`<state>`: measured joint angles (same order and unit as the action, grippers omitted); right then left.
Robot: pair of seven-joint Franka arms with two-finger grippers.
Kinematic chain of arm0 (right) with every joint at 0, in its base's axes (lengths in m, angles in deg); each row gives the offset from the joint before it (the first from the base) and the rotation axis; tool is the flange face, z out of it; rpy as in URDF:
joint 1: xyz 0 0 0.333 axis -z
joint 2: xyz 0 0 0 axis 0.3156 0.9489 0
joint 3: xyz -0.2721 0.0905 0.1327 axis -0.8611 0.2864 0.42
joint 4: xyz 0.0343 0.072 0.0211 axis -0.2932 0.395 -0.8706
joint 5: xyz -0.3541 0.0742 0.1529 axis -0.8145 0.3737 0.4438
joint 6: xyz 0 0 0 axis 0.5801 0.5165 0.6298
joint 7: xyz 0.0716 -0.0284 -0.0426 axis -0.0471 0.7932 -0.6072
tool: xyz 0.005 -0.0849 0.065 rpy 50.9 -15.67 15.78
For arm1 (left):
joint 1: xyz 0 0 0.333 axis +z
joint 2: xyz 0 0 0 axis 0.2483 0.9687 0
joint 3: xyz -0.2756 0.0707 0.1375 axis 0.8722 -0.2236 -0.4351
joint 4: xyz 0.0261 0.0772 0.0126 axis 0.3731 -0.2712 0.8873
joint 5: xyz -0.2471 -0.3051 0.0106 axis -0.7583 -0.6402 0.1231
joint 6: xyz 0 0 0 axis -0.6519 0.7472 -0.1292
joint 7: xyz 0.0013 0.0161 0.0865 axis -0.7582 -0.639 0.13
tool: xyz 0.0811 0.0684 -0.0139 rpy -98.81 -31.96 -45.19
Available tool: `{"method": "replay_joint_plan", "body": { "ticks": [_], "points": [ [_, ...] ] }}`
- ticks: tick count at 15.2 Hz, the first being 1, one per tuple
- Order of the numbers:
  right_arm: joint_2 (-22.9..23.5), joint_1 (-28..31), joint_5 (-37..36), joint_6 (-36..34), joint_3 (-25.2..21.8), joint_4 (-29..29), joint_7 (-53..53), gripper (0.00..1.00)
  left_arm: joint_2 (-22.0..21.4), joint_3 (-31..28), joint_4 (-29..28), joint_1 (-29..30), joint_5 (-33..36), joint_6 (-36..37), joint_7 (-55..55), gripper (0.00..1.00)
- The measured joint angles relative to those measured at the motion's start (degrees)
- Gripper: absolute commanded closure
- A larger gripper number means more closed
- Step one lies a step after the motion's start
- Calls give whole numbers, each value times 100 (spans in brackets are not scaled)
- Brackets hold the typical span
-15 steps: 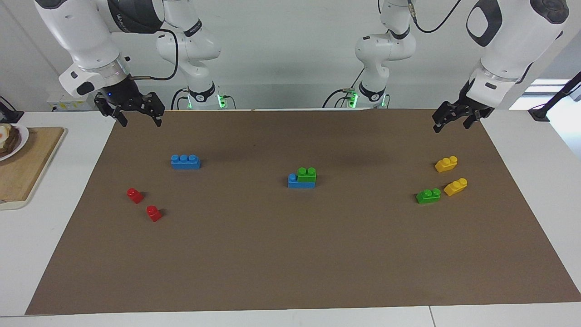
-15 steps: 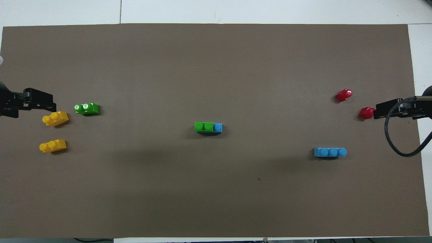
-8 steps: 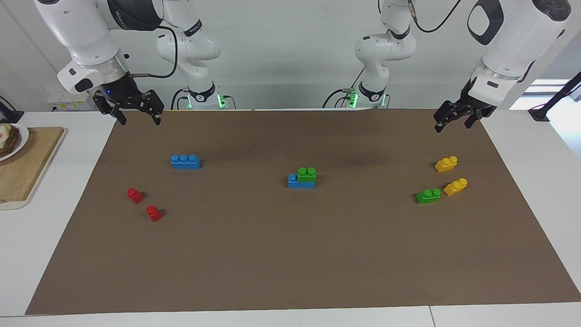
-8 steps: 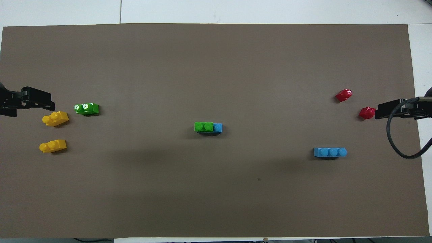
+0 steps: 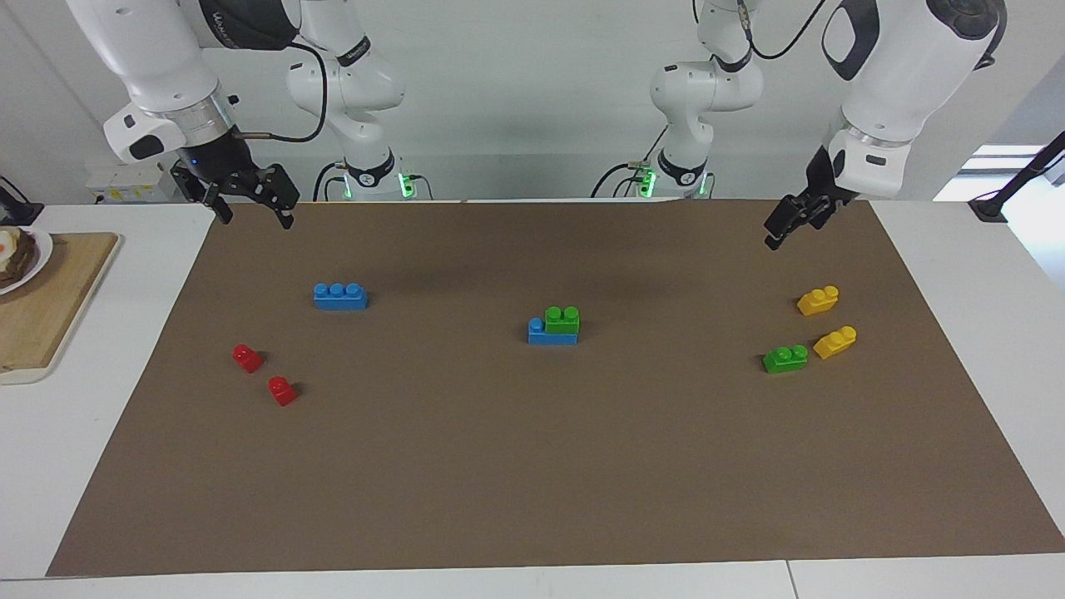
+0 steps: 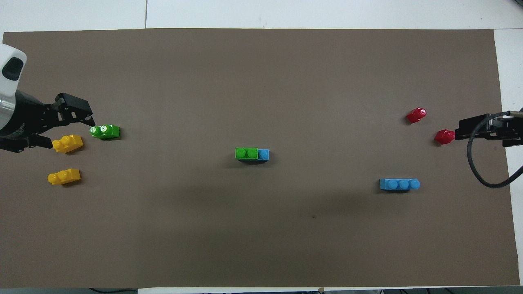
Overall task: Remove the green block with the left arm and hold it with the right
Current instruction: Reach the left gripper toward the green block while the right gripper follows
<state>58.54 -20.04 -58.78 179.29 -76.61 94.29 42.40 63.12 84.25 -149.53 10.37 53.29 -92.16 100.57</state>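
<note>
A green block (image 5: 562,319) sits stacked on a blue brick (image 5: 551,336) in the middle of the brown mat; it also shows in the overhead view (image 6: 246,153). A second green block (image 5: 785,358) lies loose toward the left arm's end, also in the overhead view (image 6: 105,131). My left gripper (image 5: 778,231) hangs in the air over the left arm's end of the mat, empty; from overhead (image 6: 81,116) it is close beside the loose green block. My right gripper (image 5: 255,218) is open and empty, raised over the middle of the mat's edge at the right arm's end.
A blue three-stud brick (image 5: 340,296) and two red blocks (image 5: 247,358) (image 5: 282,390) lie toward the right arm's end. Two yellow bricks (image 5: 818,300) (image 5: 834,342) lie beside the loose green block. A wooden board (image 5: 50,299) with a plate lies off the mat.
My left gripper has swung toward the table's middle and turned at the wrist. My right gripper has shifted slightly upward. No block has moved.
</note>
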Motion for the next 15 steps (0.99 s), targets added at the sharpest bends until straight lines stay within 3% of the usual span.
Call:
{"method": "replay_joint_plan", "body": {
  "ticks": [4, 10, 15],
  "points": [
    [-6, -29, 359, 0, 45, 117, -2073, 4, 195, 15, -17, -569, -28, -128, 2197, 0],
    [-10, -27, 1560, 200, 51, 522, -4851, 4, 1096, 39, 4, -1427, -92, -920, 5499, 0],
    [205, -49, 2459, 781, 54, 1193, -5591, 5, 1480, 44, 28, -1998, -107, -1575, 7638, 0]
  ]
}}
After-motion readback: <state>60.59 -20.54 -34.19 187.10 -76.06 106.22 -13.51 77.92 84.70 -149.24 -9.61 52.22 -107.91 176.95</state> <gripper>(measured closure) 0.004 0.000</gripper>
